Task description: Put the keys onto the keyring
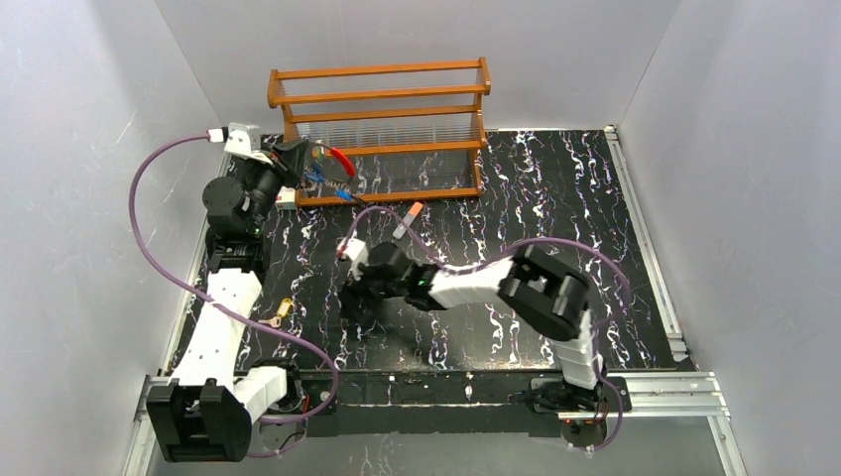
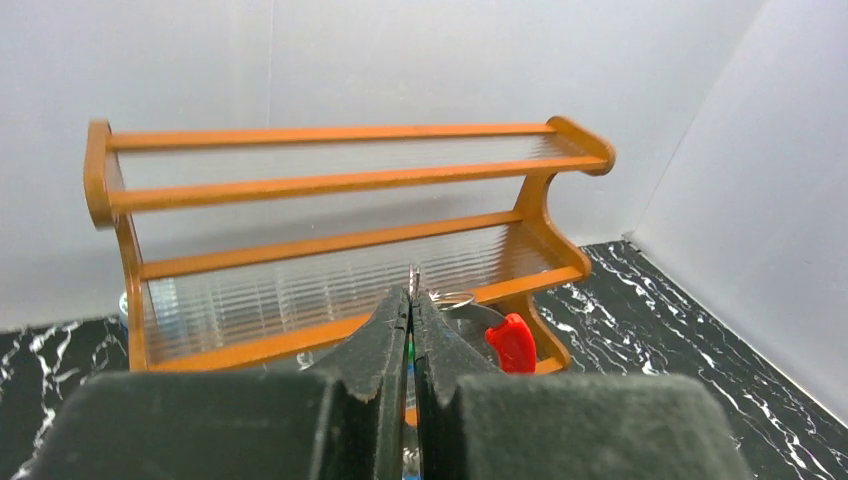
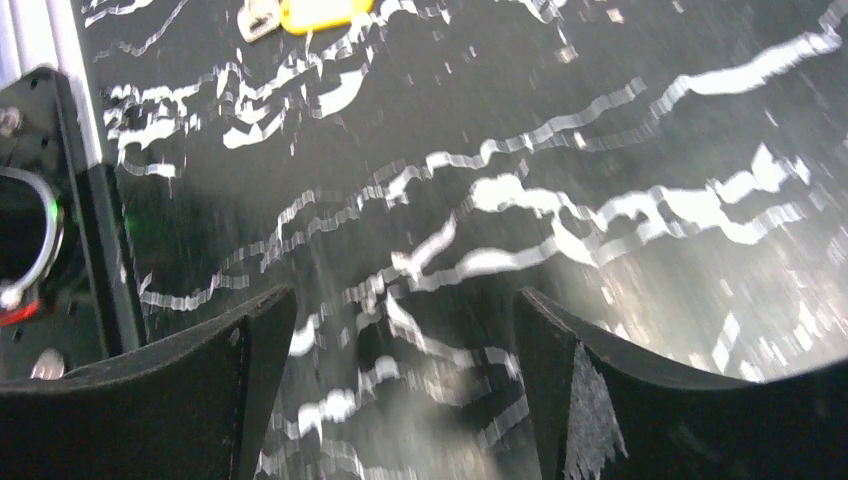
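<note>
Yellow is the colour to aim for. The yellow key lies flat on the table, close beside the left arm and well apart from the keyring.

Your right gripper hangs low over the table. Its jaws are spread wide and nothing is between them. The key shows only at the top edge of the wrist view, so you are not over it yet. Slide across until the plastic head sits between the two fingers. Then go down slowly and pinch the head, not the thin metal part (the head is thicker and should slip less). A flat key may skid when touched, so come straight down.

Your left gripper is squeezed tight on the keyring, up in the far left corner in front of the wooden rack. The ring's red part sticks out to the right of the fingers. A blue key shows just under the ring, but I cannot tell if it hangs on it. Hold that hand steady.

The table is black and shiny, and its white streaks could hide small things. A grey stick with an orange cap lies near the rack. Leave it alone. Plain pale walls close in on three sides, so the left arm has little room.
</note>
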